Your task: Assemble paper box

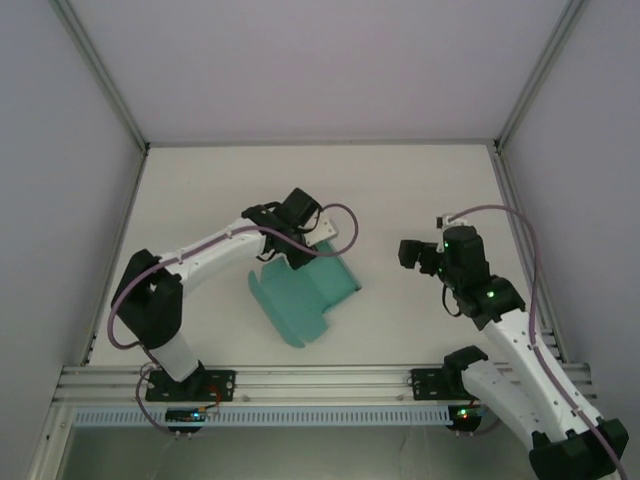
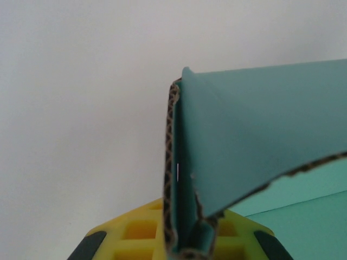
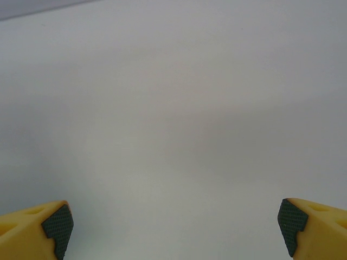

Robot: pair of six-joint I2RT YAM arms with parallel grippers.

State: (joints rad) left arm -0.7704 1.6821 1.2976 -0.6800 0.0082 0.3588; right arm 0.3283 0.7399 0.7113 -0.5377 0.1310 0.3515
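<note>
The paper box (image 1: 303, 293) is a teal-green card piece, partly folded, lying at the table's middle. My left gripper (image 1: 282, 247) sits at its far edge and is shut on a folded-up wall of it. In the left wrist view that doubled wall (image 2: 187, 179) stands on edge between the yellow fingers (image 2: 138, 230), corrugated edge showing. My right gripper (image 1: 408, 252) hovers to the right of the box, apart from it. Its two yellow fingertips (image 3: 57, 227) stand wide open over bare table, nothing between them.
A white table (image 1: 420, 190) is enclosed by pale walls with metal corner posts (image 1: 100, 75). An aluminium rail (image 1: 320, 385) runs along the near edge, carrying both arm bases. A cable loops from the left wrist (image 1: 345, 215).
</note>
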